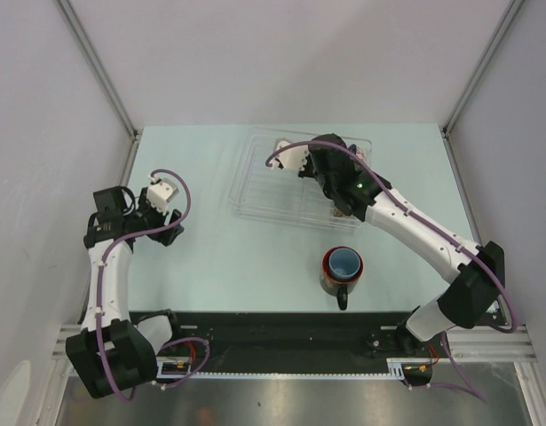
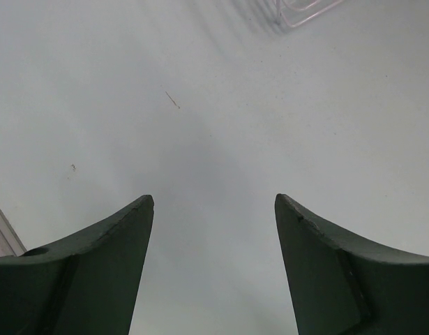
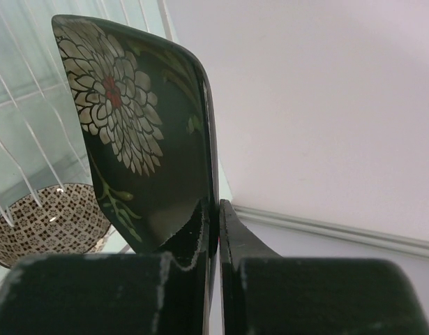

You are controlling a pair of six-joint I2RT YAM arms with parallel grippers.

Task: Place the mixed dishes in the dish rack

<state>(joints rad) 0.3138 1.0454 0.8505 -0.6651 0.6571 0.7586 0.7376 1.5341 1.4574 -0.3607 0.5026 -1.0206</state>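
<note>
Black square floral plate (image 3: 144, 139) hung clamped in right gripper (image 3: 217, 223) over 12 o'clock dish rack (image 1: 255, 191); left gripper (image 2: 214, 209) gaped empty. Slotting likely next.

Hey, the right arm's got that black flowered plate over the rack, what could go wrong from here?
The right fingers pinch the black floral plate only at one edge, so it could pivot or slip. The patterned bowl already lies in the dish rack near the plate, so lowering might knock it. The mug stands close to the right forearm and could get bumped on the way back.
</note>
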